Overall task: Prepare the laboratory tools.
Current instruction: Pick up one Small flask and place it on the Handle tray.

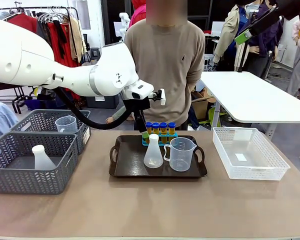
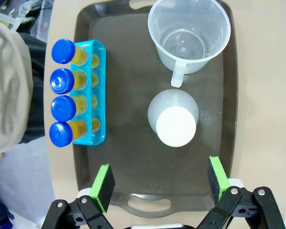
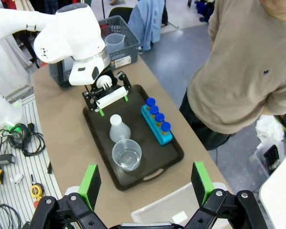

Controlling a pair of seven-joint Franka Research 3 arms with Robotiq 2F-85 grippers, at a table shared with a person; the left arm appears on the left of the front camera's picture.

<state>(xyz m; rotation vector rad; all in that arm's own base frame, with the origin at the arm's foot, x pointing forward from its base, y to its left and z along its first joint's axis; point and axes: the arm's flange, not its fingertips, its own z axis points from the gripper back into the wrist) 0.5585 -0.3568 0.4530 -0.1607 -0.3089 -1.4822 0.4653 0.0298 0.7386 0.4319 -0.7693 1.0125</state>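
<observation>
at the left, two grey mesh baskets [image 1: 20,172] sit side by side; the near one holds a translucent white flask, the far one a clear jug. the left gripper [image 2: 157,186] hangs over the dark tray [image 1: 121,167], green pads spread wide, pinching nothing. on the tray's far edge a blue rack [image 1: 160,139] runs left to right, holding four upright amber tubes [image 1: 159,128] with blue caps. in front, the conical flask [image 1: 153,152] stands cap up, frosted plastic, beside the clear measuring jug [image 1: 182,154], mouth up, handle toward the flask. a white lattice basket [image 1: 247,154] lies right. the right gripper [image 3: 145,186] hovers high, spread, holding nothing.
</observation>
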